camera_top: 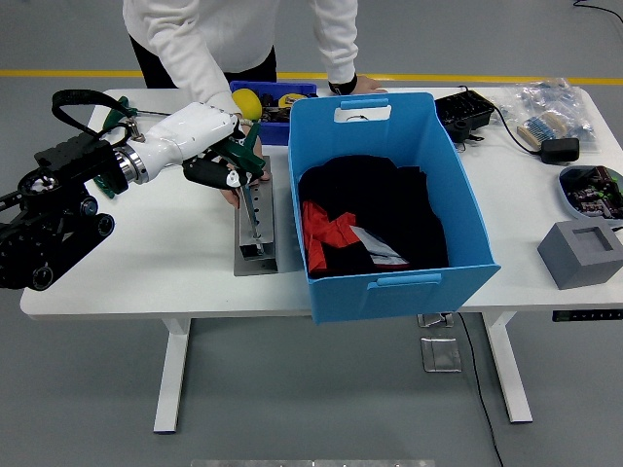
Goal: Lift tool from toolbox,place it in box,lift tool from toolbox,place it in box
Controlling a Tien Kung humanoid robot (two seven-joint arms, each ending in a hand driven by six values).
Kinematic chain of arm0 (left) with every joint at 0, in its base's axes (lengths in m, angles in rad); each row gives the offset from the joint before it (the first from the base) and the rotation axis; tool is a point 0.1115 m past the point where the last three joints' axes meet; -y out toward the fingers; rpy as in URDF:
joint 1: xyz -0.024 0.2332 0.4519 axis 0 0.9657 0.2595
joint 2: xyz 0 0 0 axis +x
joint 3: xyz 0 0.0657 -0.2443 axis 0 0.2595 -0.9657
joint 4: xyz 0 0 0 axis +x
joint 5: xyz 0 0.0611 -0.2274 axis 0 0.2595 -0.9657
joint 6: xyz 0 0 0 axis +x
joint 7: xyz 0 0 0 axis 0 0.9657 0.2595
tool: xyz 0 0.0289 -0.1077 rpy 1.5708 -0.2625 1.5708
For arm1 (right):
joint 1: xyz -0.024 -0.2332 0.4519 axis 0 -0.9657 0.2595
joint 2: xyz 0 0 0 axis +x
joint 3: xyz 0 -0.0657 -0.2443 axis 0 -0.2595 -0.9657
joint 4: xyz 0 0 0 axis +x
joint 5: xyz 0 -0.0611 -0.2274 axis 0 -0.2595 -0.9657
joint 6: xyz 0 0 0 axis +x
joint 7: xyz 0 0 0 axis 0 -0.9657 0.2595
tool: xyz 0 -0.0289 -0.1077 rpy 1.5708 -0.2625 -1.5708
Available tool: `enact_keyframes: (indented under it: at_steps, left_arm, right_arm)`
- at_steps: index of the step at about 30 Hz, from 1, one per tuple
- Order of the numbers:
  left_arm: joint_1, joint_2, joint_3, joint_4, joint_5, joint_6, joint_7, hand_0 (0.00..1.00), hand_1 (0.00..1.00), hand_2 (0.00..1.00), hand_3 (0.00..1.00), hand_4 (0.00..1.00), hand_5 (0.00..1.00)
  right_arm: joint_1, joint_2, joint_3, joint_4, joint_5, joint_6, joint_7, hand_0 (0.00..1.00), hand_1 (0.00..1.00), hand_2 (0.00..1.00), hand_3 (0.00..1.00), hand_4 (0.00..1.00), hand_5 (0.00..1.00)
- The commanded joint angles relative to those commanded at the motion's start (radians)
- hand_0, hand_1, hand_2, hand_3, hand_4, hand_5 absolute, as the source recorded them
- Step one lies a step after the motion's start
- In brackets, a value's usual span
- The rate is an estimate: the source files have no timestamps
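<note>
One robot hand (pixel 222 173), the left, is closed around the green handle of a tool (pixel 245 159) at the left side of the white surface (pixel 156 253), directly above a long grey metal fixture (pixel 258 222) lying flat there. The tool's thin shaft points down toward the fixture, and from where I stand I cannot tell whether its tip touches the metal. Just right of the fixture stands the big blue box (pixel 389 195), holding dark cloth and something red. Behind the hand, at the far edge, sits a small dark-blue toolbox (pixel 268 109) with a yellow item inside. A person in a white top (pixel 195 39) leans over from the far side; one hand rests near the blue box's back rim, the other sleeve reaches down behind the robot's forearm. The right arm is nowhere in sight.

The risk, as I judge it, lies in the short trip rightward: the box's tall near wall is close by, and a low carry could knock the tool's shaft against it or drag the fixture along. The person's arm so near the robot's wrist is another collision hazard.
</note>
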Motion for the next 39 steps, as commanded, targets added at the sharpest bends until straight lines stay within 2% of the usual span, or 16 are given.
enact_keyframes:
  at_steps: [11, 22, 28, 39]
  left_arm:
    - [-0.015, 0.017, -0.019, -0.037, 0.015, -0.046, 0.014, 0.139, 0.002, 0.007, 0.040, 0.610, 0.471]
    - [-0.033, 0.041, -0.080, -0.123, 0.031, -0.097, 0.033, 0.134, 0.002, 0.006, 0.041, 0.582, 0.438]
    - [-0.044, 0.055, -0.101, -0.164, 0.011, -0.108, 0.038, 0.133, 0.002, 0.006, 0.042, 0.573, 0.426]
    - [-0.062, 0.029, -0.040, -0.098, 0.022, -0.116, 0.033, 0.132, 0.002, 0.006, 0.042, 0.564, 0.420]
  right_arm:
    - [-0.003, -0.001, -0.002, 0.000, 0.003, 0.000, 0.001, 0.631, 0.633, 0.688, 0.551, 0.808, 0.641]
    - [-0.001, -0.002, 0.001, 0.000, 0.004, 0.000, 0.001, 0.630, 0.633, 0.689, 0.551, 0.809, 0.642]
    - [-0.001, -0.002, 0.009, 0.000, -0.003, 0.001, -0.001, 0.631, 0.633, 0.689, 0.551, 0.808, 0.641]
    - [0.002, -0.001, 0.007, 0.000, -0.004, 0.000, -0.001, 0.633, 0.633, 0.689, 0.550, 0.809, 0.640]
